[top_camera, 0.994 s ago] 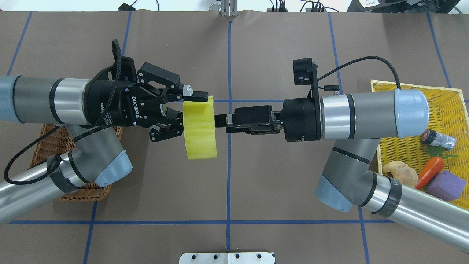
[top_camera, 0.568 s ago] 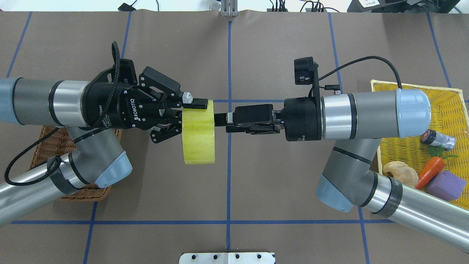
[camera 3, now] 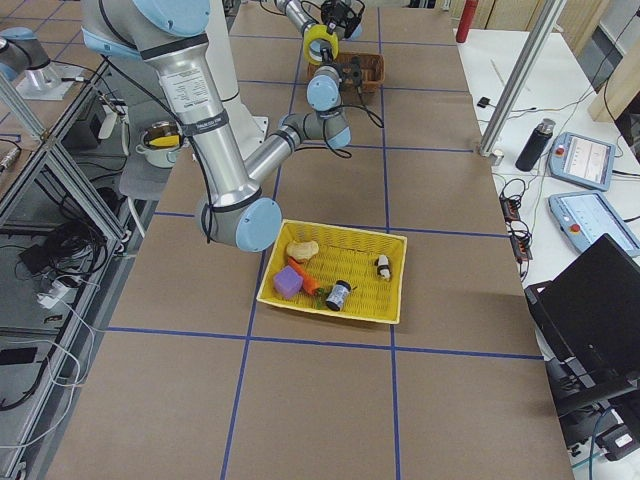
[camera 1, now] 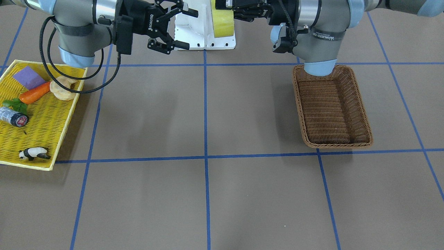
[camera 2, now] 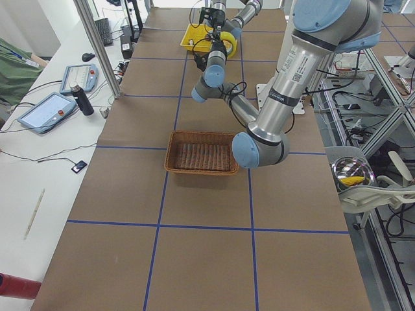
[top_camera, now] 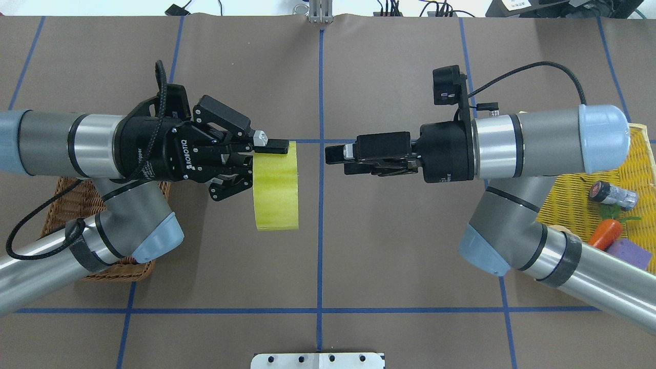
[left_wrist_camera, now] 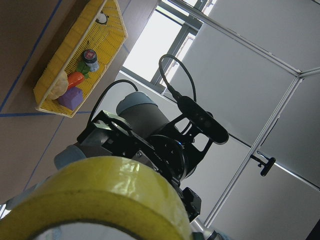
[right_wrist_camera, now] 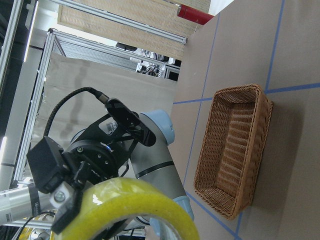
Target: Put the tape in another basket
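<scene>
The tape (top_camera: 277,187), a wide translucent yellow roll, hangs in the air over the table's middle. My left gripper (top_camera: 266,159) is shut on it, one finger over its top edge. The tape also shows in the front view (camera 1: 222,19), the left wrist view (left_wrist_camera: 110,190) and the right wrist view (right_wrist_camera: 135,205). My right gripper (top_camera: 335,154) is apart from the roll, to its right; in the front view (camera 1: 185,29) its fingers are spread and empty. The brown wicker basket (camera 1: 333,107) is empty and lies partly under my left arm (top_camera: 77,205).
A yellow mesh tray (camera 1: 45,121) on my right side holds a carrot (camera 1: 34,93), a purple block (camera 1: 28,77), a bread roll (camera 1: 62,88), a small cylinder (camera 1: 12,116) and a panda figure (camera 1: 34,153). A white base plate (top_camera: 318,360) sits at the near edge.
My right gripper has come off the tape and drawn back to the right. My left gripper has kept hold of the roll, which has stayed nearly in place.
</scene>
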Controlling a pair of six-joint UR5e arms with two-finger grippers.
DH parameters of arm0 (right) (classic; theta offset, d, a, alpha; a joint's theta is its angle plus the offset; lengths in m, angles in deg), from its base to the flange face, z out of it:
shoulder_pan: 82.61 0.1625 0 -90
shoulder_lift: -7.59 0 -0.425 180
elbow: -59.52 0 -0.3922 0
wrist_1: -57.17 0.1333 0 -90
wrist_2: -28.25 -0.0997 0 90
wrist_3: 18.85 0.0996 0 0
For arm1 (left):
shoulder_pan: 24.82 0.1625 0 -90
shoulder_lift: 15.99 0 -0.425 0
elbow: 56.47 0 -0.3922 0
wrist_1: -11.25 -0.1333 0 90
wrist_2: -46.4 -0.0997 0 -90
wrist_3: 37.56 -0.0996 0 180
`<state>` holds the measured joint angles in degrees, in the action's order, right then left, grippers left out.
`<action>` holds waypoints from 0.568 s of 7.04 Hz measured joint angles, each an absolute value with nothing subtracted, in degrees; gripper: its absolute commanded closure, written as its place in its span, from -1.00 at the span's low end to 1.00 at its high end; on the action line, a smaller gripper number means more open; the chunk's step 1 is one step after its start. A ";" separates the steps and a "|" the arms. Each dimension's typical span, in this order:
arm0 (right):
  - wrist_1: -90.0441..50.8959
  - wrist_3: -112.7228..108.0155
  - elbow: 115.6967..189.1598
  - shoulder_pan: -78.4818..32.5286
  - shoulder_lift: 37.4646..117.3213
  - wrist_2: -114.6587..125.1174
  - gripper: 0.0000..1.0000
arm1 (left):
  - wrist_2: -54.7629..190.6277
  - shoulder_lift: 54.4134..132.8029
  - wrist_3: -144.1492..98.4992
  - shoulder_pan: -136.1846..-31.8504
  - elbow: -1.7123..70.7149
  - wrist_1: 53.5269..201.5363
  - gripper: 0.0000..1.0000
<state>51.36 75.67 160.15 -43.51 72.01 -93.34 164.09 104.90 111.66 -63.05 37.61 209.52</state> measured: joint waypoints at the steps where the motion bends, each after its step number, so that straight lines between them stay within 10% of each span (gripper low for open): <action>1: 50.86 74.52 159.31 -39.83 72.66 -97.15 -0.99 | 164.07 104.71 111.49 -63.06 37.54 209.47 1.00; 4: 43.27 65.56 155.32 -26.48 73.61 -108.51 -0.99 | 162.28 102.18 104.06 -63.33 37.48 207.47 1.00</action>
